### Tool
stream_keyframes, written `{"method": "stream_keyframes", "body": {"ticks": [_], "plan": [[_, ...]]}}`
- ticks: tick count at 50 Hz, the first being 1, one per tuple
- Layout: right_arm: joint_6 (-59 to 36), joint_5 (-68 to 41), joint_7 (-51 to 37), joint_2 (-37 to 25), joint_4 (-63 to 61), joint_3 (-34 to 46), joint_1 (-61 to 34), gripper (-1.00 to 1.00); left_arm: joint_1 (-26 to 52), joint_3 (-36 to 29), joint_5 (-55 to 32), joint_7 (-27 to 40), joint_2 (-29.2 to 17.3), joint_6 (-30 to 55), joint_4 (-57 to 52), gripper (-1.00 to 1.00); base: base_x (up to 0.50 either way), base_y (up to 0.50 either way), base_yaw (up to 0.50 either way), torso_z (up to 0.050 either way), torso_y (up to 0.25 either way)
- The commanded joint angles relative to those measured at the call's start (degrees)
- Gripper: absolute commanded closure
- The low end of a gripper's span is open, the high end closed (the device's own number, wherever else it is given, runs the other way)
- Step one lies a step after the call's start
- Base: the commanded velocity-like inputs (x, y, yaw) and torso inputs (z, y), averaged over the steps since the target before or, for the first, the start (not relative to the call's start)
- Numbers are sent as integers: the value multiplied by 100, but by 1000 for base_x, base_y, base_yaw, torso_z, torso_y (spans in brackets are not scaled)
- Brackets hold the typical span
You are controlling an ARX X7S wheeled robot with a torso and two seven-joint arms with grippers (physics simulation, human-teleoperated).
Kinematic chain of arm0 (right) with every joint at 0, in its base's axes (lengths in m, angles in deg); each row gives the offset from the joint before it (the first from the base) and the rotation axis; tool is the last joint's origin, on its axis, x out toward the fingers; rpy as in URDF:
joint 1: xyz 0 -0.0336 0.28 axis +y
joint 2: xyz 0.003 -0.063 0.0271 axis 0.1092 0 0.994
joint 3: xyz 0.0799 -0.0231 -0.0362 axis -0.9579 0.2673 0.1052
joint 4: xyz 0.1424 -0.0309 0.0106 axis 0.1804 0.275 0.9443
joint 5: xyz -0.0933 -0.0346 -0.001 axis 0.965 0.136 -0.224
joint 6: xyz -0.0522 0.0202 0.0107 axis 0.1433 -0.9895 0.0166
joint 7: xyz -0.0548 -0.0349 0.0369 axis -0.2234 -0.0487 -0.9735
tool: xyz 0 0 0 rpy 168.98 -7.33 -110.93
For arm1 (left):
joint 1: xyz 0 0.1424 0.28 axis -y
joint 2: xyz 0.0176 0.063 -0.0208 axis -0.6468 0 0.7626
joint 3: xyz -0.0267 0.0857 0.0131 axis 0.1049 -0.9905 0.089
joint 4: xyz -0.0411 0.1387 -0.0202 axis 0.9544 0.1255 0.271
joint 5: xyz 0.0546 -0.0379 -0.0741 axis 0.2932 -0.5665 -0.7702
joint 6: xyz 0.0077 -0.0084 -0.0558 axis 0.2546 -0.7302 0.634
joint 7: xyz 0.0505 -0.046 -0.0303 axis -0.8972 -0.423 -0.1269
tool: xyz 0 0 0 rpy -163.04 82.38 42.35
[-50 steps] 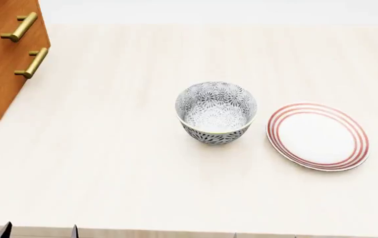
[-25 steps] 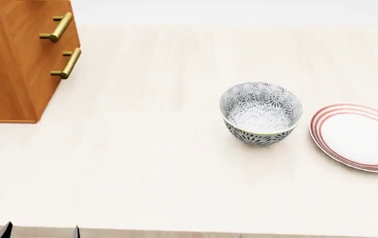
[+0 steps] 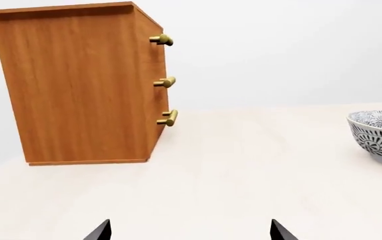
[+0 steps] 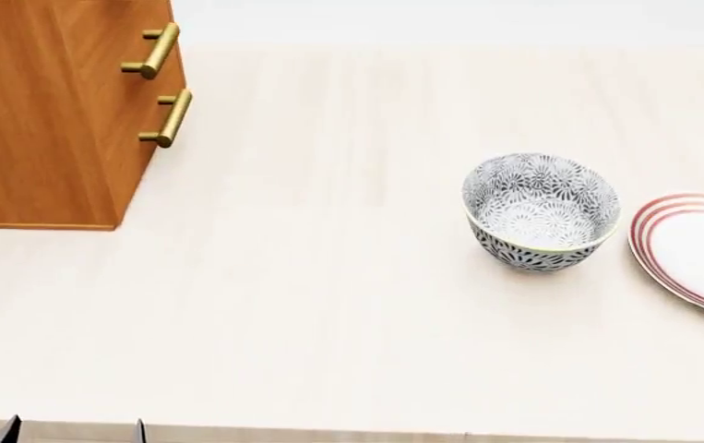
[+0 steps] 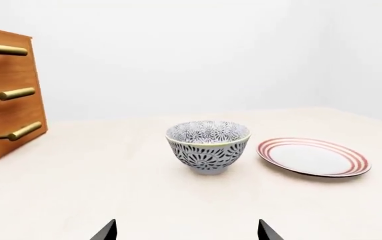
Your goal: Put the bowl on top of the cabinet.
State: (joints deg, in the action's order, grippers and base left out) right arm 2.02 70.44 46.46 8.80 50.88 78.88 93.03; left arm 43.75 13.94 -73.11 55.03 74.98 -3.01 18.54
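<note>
Patterned bowl (image 4: 540, 212) sits upright on the pale table (image 4: 327, 305), just beside the red-ringed plate (image 4: 697, 254) (cut by the frame edge), well apart from the cabinet (image 4: 44, 111). Left gripper (image 3: 191, 232) and right gripper (image 5: 186, 231) both spread apart, holding nothing.

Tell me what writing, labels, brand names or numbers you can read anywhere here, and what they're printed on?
None: no readable text shows in any view.
The bowl carries only a grey-black floral pattern, no letters.
The plate has only red rings.
The cabinet shows plain wood and brass handles, no label or number.
The table is bare pale wood grain, unmarked.
</note>
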Motion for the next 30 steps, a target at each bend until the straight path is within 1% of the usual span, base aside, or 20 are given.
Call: {"method": "stream_keyframes", "body": {"ticks": [1, 4, 5, 6, 7, 8, 9, 10, 11, 12, 14, 15, 17, 30], "plan": [[-620, -44, -579, 118, -576, -189, 107, -100, 80, 36, -154, 211, 53, 652, -223, -100, 0, 0, 0, 0, 0], [-1121, -233, -697, 123, -838, -276, 123, -100, 84, -95, -333, -82, -101, 838, -397, -100, 0, 0, 0, 0, 0], [-846, -212, -653, 102, -830, -268, 196, -100, 43, -113, -514, -244, -146, 846, -493, -100, 0, 0, 0, 0, 0], [13, -193, -297, -12, -620, -145, 286, -100, 10, -79, -511, -166, -124, 883, -554, -100, 0, 0, 0, 0, 0], [-153, -437, -124, -128, -729, -110, 393, -100, -61, -101, -396, -80, -134, 837, -667, -100, 0, 0, 0, 0, 0], [-330, -521, -168, -137, -816, -142, 388, -100, -95, -147, -365, -101, -165, 803, -722, -100, 0, 0, 0, 0, 0], [-345, -457, -234, -129, -827, -145, 390, -100, -107, -153, -377, -98, -167, 810, -744, -100, 0, 0, 0, 0, 0], [-393, -100, -531, -65, -812, -159, 385, -100, -130, -162, -468, -176, -174, 687, -755, -100, 0, 0, 0, 0, 0], [-416, -147, -445, -112, -797, -109, 378, -100, -125, -196, -442, -190, -190, 657, -740, -100, 0, 0, 0, 0, 0], [-379, -234, -331, -161, -765, -75, 376, -100, -115, -209, -404, -159, -187, 668, -715, -100, 0, 0, 0, 0, 0], [-149, -151, -365, -149, -672, -69, 401, -100, -82, -188, -84, 135, -137, 573, -600, -100, 41, 0, 0, 0, 0], [-137, -151, -361, -159, -667, -58, 407, -100, -68, -195, -56, 162, -143, 664, -601, -100, 203, 0, 0, 0, 0], [-108, -159, -359, -172, -668, -41, 435, -100, -47, -182, -199, 72, -165, 634, -561, -100, 252, 16, 0, 0, 0], [-80, -168, -403, -233, -640, 56, 444, -100, -75, -227, -233, 134, -223, 554, -575, -100, 414, 17, 0, 0, 0]]}}
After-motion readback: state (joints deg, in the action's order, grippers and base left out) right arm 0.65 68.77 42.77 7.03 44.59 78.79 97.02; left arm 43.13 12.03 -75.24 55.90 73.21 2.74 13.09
